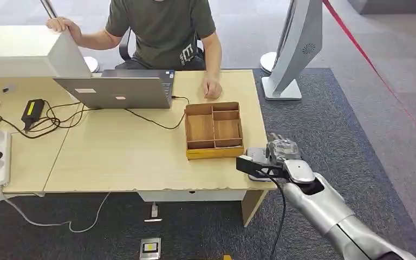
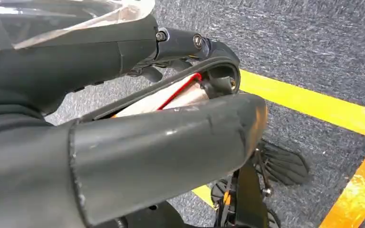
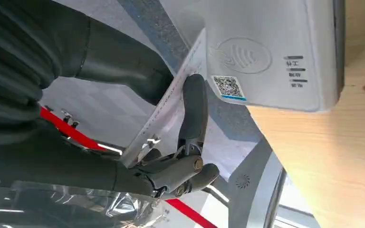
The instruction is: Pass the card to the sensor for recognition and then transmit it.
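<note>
The right hand (image 1: pixel 283 157) covers most of the grey sensor (image 1: pixel 257 156) at the table's near right corner in the head view. The card (image 3: pixel 171 102) shows edge-on in the right wrist view, its face unreadable. The seated person's (image 1: pixel 162 32) head is cut off by the far edge.

Office: desk (image 1: pixel 141 157), laptop (image 1: pixel 120 91), seated person (image 1: pixel 162 32), carpet (image 1: pixel 325 114).
</note>
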Controlling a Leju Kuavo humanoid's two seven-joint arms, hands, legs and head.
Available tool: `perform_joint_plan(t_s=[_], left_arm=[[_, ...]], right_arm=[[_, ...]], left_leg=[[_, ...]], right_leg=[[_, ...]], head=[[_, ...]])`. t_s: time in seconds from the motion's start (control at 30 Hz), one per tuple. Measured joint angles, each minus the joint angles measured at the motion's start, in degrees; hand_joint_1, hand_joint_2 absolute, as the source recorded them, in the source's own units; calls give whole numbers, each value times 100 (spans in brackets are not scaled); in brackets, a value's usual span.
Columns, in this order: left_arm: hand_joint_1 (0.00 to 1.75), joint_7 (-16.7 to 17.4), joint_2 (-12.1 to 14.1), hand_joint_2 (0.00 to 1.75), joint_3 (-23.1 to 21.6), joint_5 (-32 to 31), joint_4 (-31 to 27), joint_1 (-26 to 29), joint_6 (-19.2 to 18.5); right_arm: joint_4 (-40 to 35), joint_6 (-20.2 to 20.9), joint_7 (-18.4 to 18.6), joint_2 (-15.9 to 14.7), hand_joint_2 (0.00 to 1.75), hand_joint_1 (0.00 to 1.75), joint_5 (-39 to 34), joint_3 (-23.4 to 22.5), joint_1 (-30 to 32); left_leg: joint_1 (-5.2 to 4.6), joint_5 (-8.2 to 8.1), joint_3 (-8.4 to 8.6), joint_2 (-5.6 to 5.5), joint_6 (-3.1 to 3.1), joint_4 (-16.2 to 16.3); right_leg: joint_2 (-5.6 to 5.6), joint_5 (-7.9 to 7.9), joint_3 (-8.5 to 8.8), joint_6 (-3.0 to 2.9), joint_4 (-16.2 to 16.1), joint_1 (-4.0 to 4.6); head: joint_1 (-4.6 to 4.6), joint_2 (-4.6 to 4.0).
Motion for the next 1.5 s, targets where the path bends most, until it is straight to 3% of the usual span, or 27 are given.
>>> perform_joint_plan(t_s=[0.3, 0.57, 1.1, 1.2, 1.5], left_arm=[[0, -13, 9, 0, -7, -59, 0, -1, -61], [0, -55, 33, 0, -9, -94, 0, 0, -157], [0, -81, 41, 0, -17, -48, 0, -6, -170], [0, -74, 41, 0, -17, -18, 0, -5, -160], [0, -109, 33, 0, -17, 61, 0, -25, -135]], right_arm=[[-204, 35, 144, -173, 175, 175, -53, -33, 105], [-771, 302, 273, -302, 175, 175, 79, -55, 69], [-1246, 254, 68, -308, 175, 175, 675, -40, -595], [-1290, 326, -13, -162, 175, 175, 780, 24, -872], [-1075, 103, -350, 792, 175, 175, 944, 382, -1644]], left_leg=[[0, 0, 9, 1, 0, 0], [0, 0, 5, 0, 0, 0], [0, 1, -5, 1, 0, 0], [2, 2, -13, -5, -2, -1], [14, 9, -27, 0, -11, -1]], right_leg=[[0, 1, 12, 0, -1, 0], [0, 2, 9, -2, 2, 0], [0, 4, 1, -3, 4, 0], [-1, 4, 0, -3, 7, 2], [3, 9, -23, -15, 11, 15]], head=[[2, 2], [0, 2], [0, 2], [2, 2], [0, 0]])
